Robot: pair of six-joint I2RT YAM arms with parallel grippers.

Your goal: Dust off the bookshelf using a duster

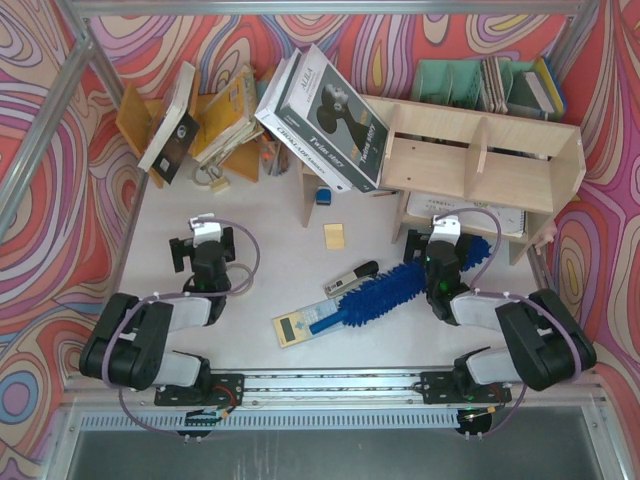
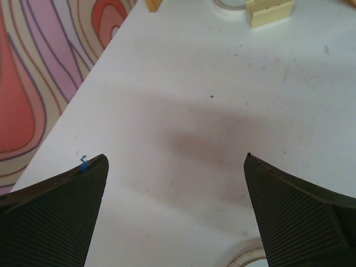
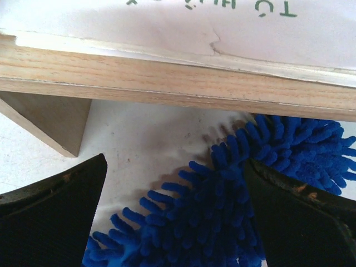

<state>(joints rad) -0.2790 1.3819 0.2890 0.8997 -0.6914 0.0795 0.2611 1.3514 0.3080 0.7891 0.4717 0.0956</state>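
The blue fluffy duster [image 1: 382, 292] lies on the white table, slanting from its slim handle at lower left to its head under my right arm. My right gripper [image 1: 441, 262] is open just above the brush head [image 3: 233, 206], which lies between its spread fingers; the right finger touches the fluff. The pale plywood bookshelf [image 1: 480, 150] stands at the back right; its bottom board [image 3: 167, 83] fills the top of the right wrist view, with a white sheet on it. My left gripper [image 1: 208, 250] is open and empty over bare table [image 2: 178, 128], far left of the duster.
A black-and-silver stapler-like tool [image 1: 352, 277], a tan calculator [image 1: 296, 328] under the duster handle, and a yellow note pad [image 1: 334, 235] lie mid-table. A boxed "Twins" set [image 1: 325, 115] leans on the shelf's left end. An orange-brown book rack [image 1: 190, 120] stands back left, green file holders [image 1: 450, 80] back right.
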